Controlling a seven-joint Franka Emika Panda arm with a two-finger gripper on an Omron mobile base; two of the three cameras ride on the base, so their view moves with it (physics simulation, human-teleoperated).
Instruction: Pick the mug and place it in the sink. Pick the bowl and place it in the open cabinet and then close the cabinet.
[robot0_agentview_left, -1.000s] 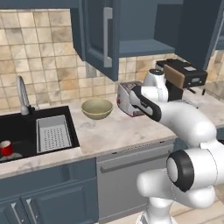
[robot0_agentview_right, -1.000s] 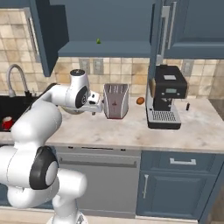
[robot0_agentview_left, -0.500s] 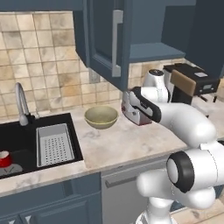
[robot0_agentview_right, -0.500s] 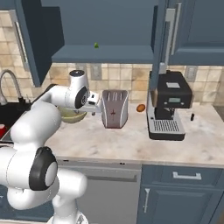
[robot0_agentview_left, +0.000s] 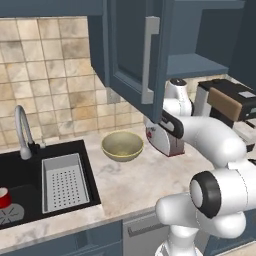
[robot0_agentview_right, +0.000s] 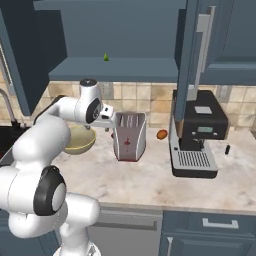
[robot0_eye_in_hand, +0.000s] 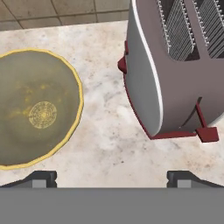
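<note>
The olive-tan bowl (robot0_agentview_left: 122, 146) sits on the marble counter just left of the toaster (robot0_agentview_left: 163, 142). In the hand view the bowl (robot0_eye_in_hand: 35, 109) lies to the left and the toaster (robot0_eye_in_hand: 175, 65) to the right. My gripper (robot0_eye_in_hand: 111, 178) hangs open above the bare counter between them, holding nothing. From the right, the gripper (robot0_agentview_right: 106, 125) is beside the toaster (robot0_agentview_right: 130, 135), and my arm half hides the bowl (robot0_agentview_right: 81, 141). The red mug (robot0_agentview_left: 4, 198) stands in the black sink (robot0_agentview_left: 25, 177) at the far left. The blue wall cabinet (robot0_agentview_left: 195, 65) stands open, its door (robot0_agentview_left: 132, 55) swung out.
A chrome faucet (robot0_agentview_left: 22, 131) and a grey perforated tray (robot0_agentview_left: 62, 181) belong to the sink. A coffee machine (robot0_agentview_right: 197, 135) stands right of the toaster, with a small orange thing (robot0_agentview_right: 161, 134) between them. The open door's handle (robot0_agentview_left: 148, 60) hangs just in front of my wrist.
Both base views have shifted and drawn closer to the counter and cabinet, so the base has driven. The gripper stays open, and the bowl and mug have not moved.
</note>
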